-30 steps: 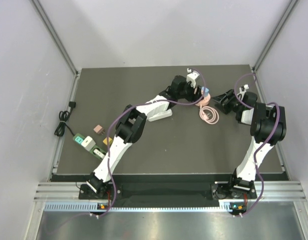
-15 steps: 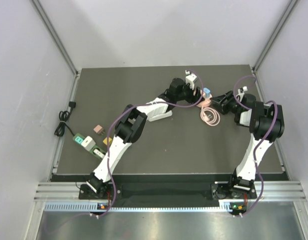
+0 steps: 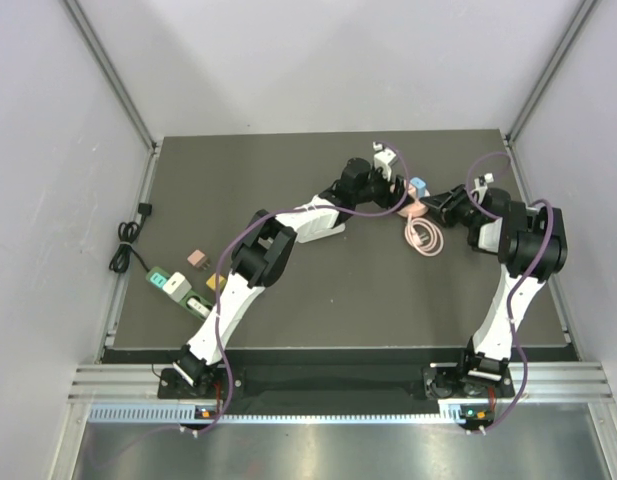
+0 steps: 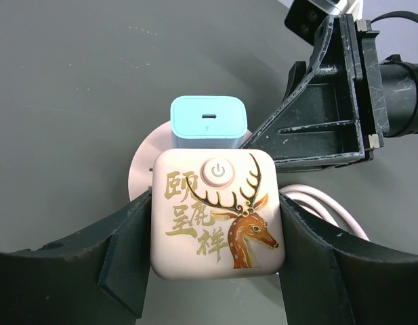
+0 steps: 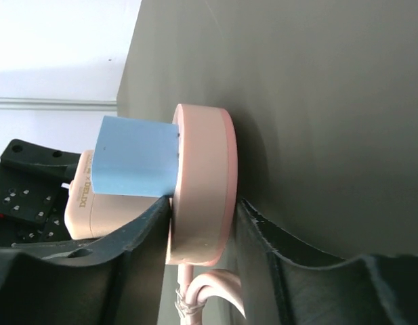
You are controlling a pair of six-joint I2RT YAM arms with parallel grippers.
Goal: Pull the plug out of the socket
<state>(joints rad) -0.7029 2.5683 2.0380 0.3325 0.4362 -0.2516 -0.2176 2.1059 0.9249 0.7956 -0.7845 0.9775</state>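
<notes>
Gripping a pink deer-printed plug (image 4: 219,213) by its two side faces, the left end effector (image 4: 219,252) has its dark fingers (image 4: 127,254) pressed flat against it, jaws narrowed to the plug's width. A round power button sits on the plug's top face, toward the far edge. Just beyond the fingertips a light blue adapter (image 4: 209,122) touches the plug's far side, its small port facing the camera. Both sit against the flat face of a round pink socket (image 4: 142,169), whose rim shows beyond and to the left of the plug.

To the right of the left end effector, the right end effector (image 5: 202,237) straddles the same socket, one finger on each side of its disc edge and closed narrowly on it. The wrist view shows the adapter and the plug standing off the socket's face on the side away from the tabletop (image 4: 73,81). A pink cable (image 5: 202,291) leaves the socket between the right fingers and lies coiled on the tabletop to the left of that arm.

Well apart, back beside the left arm's lower link, lies a green and white power strip (image 3: 170,283).
</notes>
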